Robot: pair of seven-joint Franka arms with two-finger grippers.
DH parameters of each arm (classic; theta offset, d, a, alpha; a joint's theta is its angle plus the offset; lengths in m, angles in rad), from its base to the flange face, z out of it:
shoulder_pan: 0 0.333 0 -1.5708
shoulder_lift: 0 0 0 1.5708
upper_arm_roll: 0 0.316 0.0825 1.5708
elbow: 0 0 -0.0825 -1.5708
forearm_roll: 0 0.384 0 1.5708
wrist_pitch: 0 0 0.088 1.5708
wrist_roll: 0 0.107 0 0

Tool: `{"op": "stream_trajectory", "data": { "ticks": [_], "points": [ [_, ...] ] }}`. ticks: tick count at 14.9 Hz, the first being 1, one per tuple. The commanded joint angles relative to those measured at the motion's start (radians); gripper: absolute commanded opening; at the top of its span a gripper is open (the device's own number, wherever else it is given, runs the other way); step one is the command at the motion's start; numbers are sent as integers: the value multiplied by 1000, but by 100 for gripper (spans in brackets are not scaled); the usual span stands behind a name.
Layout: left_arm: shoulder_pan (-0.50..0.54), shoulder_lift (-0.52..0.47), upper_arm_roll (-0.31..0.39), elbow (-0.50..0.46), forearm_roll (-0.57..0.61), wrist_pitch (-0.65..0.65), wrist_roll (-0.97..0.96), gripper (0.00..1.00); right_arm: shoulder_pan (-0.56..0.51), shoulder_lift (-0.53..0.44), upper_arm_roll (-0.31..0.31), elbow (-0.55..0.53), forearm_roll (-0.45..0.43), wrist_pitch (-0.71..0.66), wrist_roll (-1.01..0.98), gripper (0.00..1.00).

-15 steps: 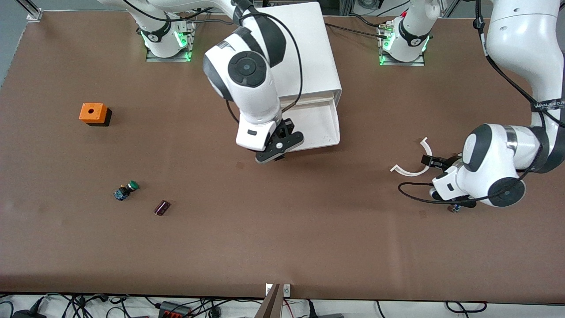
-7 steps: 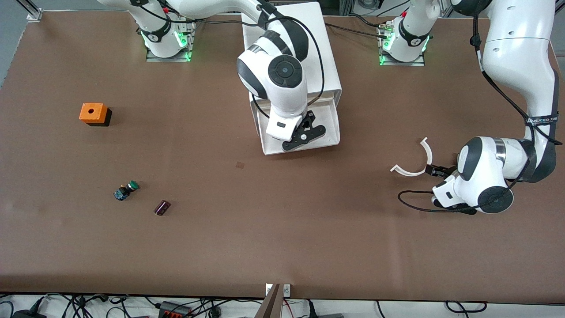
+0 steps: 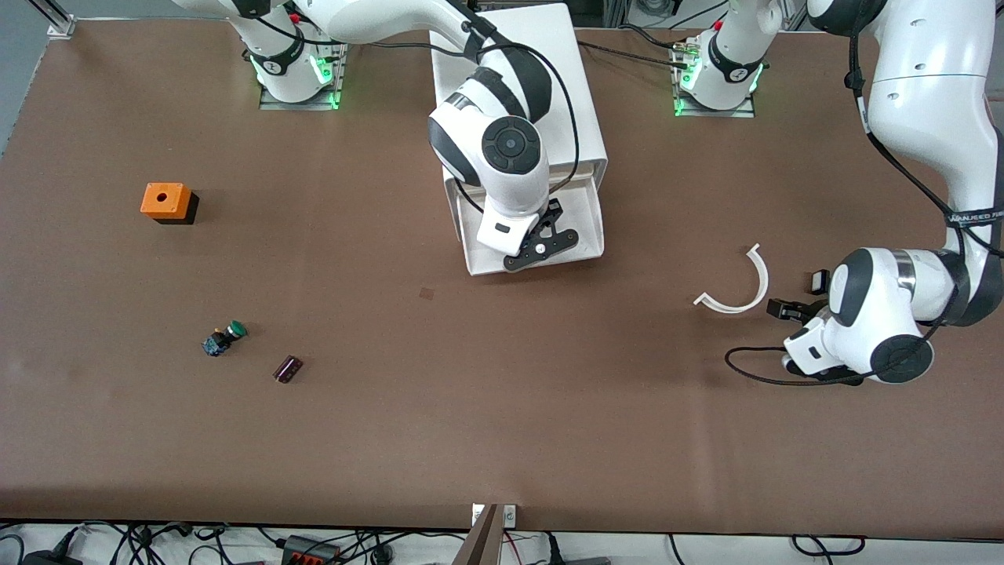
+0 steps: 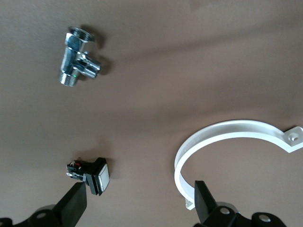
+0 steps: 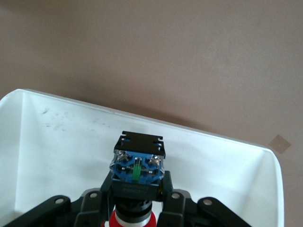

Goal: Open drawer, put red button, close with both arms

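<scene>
The white cabinet [image 3: 549, 63] stands at the back middle with its drawer [image 3: 587, 227] pulled open toward the front camera. My right gripper [image 3: 541, 245] is over the open drawer, shut on the red button [image 5: 138, 169]. In the right wrist view the gripper [image 5: 137, 201] holds the black-and-blue body, with the red cap [image 5: 132, 220] at the picture's edge and the drawer's white floor [image 5: 57, 156] underneath. My left gripper [image 3: 791, 310] is open and empty, low over the table at the left arm's end. In its own view [image 4: 139, 208] only bare table lies between the fingers.
A white curved clamp [image 3: 737, 290] [image 4: 222, 142], a small black switch [image 3: 820, 280] [image 4: 92, 176] and a chrome valve [image 4: 75, 59] lie by the left gripper. A green-capped button [image 3: 225, 337], a dark block [image 3: 288, 368] and an orange cube [image 3: 165, 201] lie toward the right arm's end.
My right gripper has carried the red button from the drawer's front edge to over the open drawer. My left gripper has shifted slightly toward the left arm's end of the table.
</scene>
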Motion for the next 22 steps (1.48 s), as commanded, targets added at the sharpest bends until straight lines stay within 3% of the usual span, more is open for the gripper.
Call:
{"op": "stream_trajectory", "data": {
  "ticks": [1,7,8,9,10,17,20,22],
  "points": [
    [1,21,-9,36,-11,20,-11,100,-5,17,11,30,39,-37,65,0],
    [-22,-2,-25,36,-93,19,-25,100,-5,32,8,30,51,-57,92,0],
    [-18,-1,-25,36,-94,19,-31,100,-5,34,6,31,48,-51,90,11],
    [-8,-1,-25,35,-97,19,-28,100,-5,34,6,31,36,-49,90,42],
    [-8,1,-25,30,-111,19,-30,100,-5,35,5,31,32,-46,85,99],
    [-7,-1,-27,23,-157,-16,-28,100,-15,-6,-6,66,27,-58,107,100],
    [-30,-8,-51,23,-264,-70,-78,100,-21,-44,-92,89,28,-60,101,100],
    [-28,-21,-106,24,-286,-73,-178,100,-72,-77,-121,89,27,-77,93,100]
  ]
}}
